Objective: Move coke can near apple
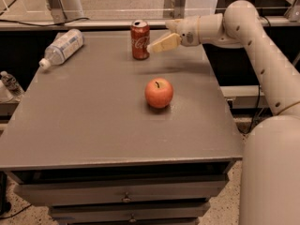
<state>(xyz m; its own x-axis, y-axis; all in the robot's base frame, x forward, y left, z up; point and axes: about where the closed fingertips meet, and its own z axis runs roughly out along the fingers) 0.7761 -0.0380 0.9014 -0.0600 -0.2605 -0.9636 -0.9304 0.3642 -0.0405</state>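
Note:
The red coke can [140, 40] stands upright near the far edge of the grey table [93, 125]. The red-orange apple [159, 93] sits near the table's middle, in front of the can and a little to its right, well apart from it. My gripper [152, 48] reaches in from the right on the white arm [234, 25]. Its tip is just to the right of the can, at the height of the can's upper half. I cannot tell whether it touches the can.
A clear plastic water bottle [61, 47] lies on its side at the table's far left. Another small bottle [8, 82] stands off the table's left edge. Drawers [126, 196] sit under the tabletop. A railing [108, 25] runs behind the table.

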